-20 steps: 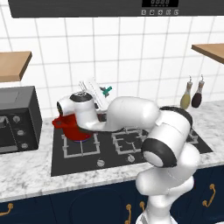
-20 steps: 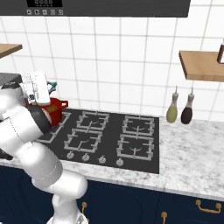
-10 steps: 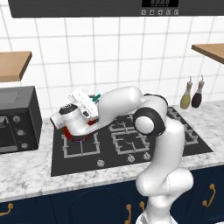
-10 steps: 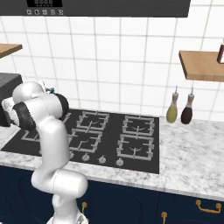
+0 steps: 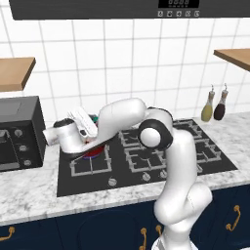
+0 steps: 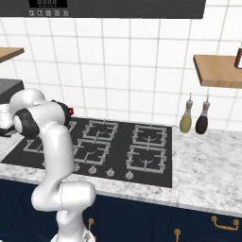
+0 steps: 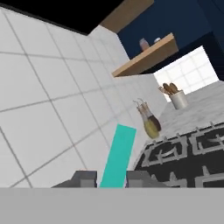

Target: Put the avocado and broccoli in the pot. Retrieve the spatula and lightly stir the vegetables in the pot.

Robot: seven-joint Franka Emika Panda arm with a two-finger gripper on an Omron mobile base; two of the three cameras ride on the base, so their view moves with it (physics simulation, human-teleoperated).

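In the hand view a flat teal spatula handle runs up from between my gripper finger tips, which are shut on it; its yellow-orange head is out of sight. In the left base view my arm folds over to the left, with the hand low over the red pot on the back-left burner. Only a sliver of the pot shows under the arm there, and a bit of its red rim shows behind my arm in the right base view. The avocado and broccoli are hidden.
A black microwave stands left of the black hob, close to my wrist. Two bottles stand at the wall right of the hob. A wooden shelf and a utensil holder lie farther right.
My arm has swung left and folded down over the pot. The hand has turned, so the teal spatula that stuck up above it is now mostly hidden in the base views.
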